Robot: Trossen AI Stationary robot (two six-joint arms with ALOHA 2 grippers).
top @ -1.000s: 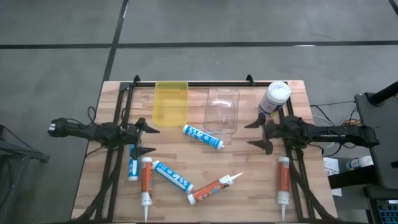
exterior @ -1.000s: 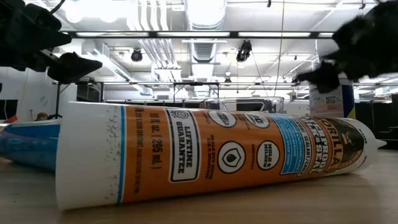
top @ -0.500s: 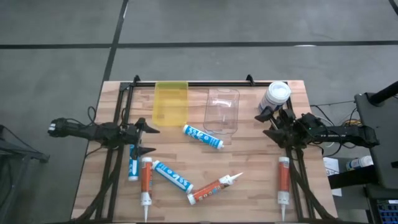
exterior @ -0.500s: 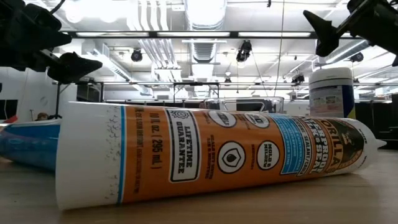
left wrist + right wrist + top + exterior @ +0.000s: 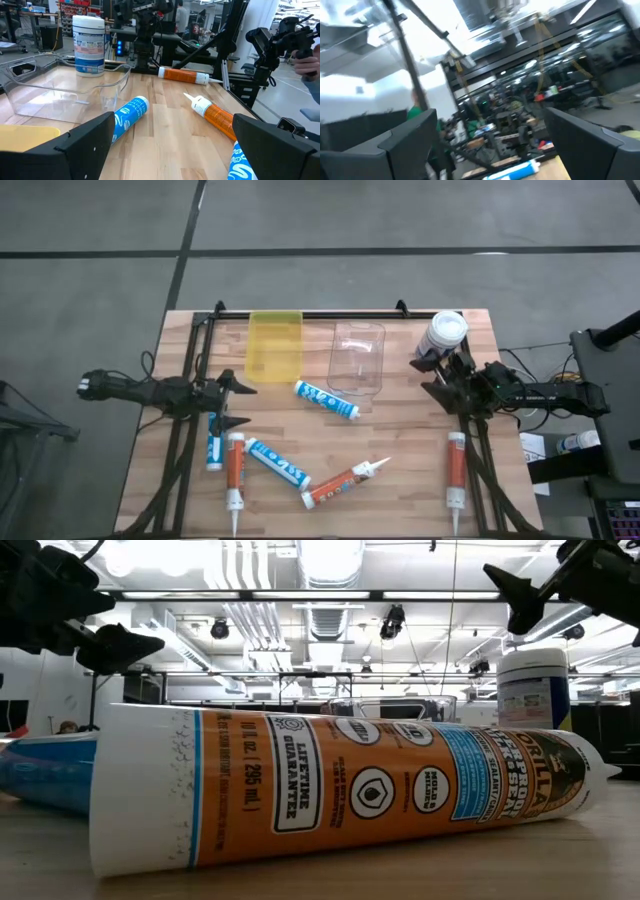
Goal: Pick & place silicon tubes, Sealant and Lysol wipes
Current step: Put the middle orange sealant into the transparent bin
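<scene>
The Lysol wipes canister (image 5: 445, 335) stands upright on its base at the table's far right; it also shows in the low view (image 5: 533, 688) and the left wrist view (image 5: 89, 45). Blue-and-white tubes (image 5: 326, 400) (image 5: 213, 442) (image 5: 277, 463) and orange sealant tubes (image 5: 234, 470) (image 5: 345, 483) (image 5: 455, 470) lie flat on the table. My right gripper (image 5: 423, 374) (image 5: 530, 595) is open and empty, raised just near and left of the canister. My left gripper (image 5: 240, 401) is open and empty above the table's left side.
A yellow bin (image 5: 275, 345) and a clear bin (image 5: 357, 358) stand side by side at the far middle. A black rail (image 5: 310, 312) runs along the far edge. A person's hand (image 5: 307, 50) shows beyond the table's right side.
My right gripper has gone up and toward the far edge, closer to the Lysol wipes canister, and has turned and tipped upward. The canister, hidden behind it in the low view before, now shows its lid and upper body. Nothing on the table has moved.
</scene>
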